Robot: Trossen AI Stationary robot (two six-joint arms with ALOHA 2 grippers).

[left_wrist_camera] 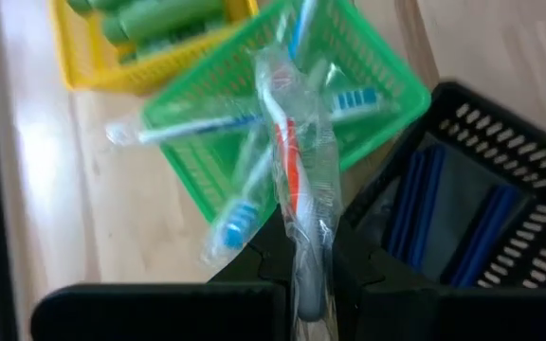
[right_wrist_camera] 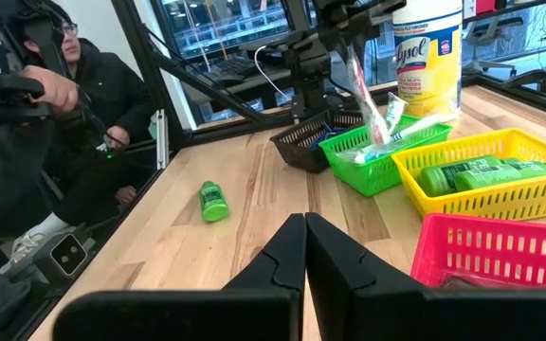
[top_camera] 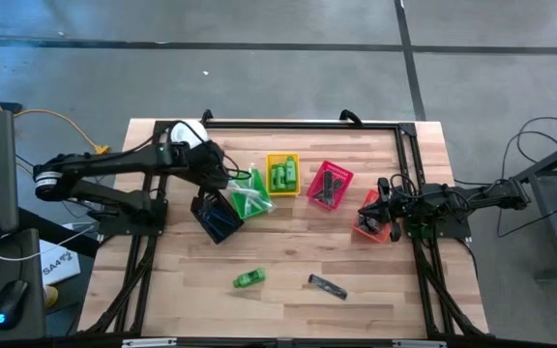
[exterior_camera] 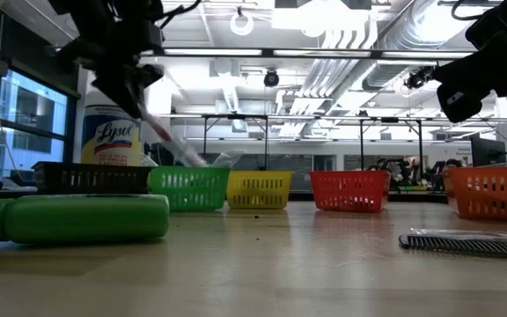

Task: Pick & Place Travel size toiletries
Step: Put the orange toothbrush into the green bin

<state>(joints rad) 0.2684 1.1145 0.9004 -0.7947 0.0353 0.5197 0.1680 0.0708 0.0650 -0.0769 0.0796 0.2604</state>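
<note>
My left gripper [left_wrist_camera: 309, 275] hovers over the green basket [top_camera: 249, 198], shut on a toothbrush in a clear wrapper [left_wrist_camera: 290, 142] with a white and orange handle. Several other wrapped toothbrushes [left_wrist_camera: 235, 223] lie in that basket. A bright green mini bottle [top_camera: 249, 278] lies on its side on the bare table near the front, and a black comb [top_camera: 327, 286] lies flat to its right. My right gripper [right_wrist_camera: 304, 251] is shut and empty above the orange basket [top_camera: 370, 224] on the table's right. My left gripper pinches the wrapped toothbrush between its two fingers at the handle end [left_wrist_camera: 306, 260]. The fingers come from above, slanting down toward the green basket. The toothbrush hangs tilted below them [exterior_camera: 170, 141], and its lower end reaches into the green basket [right_wrist_camera: 379, 128].
A row of small baskets stands mid-table: black [top_camera: 217, 217] with blue-handled items, green, yellow [top_camera: 282, 174] with green bottles, pink [top_camera: 329, 184], orange. A big white tub [top_camera: 190, 133] stands at the far left. A person [right_wrist_camera: 93, 85] sits beyond the table's edge.
</note>
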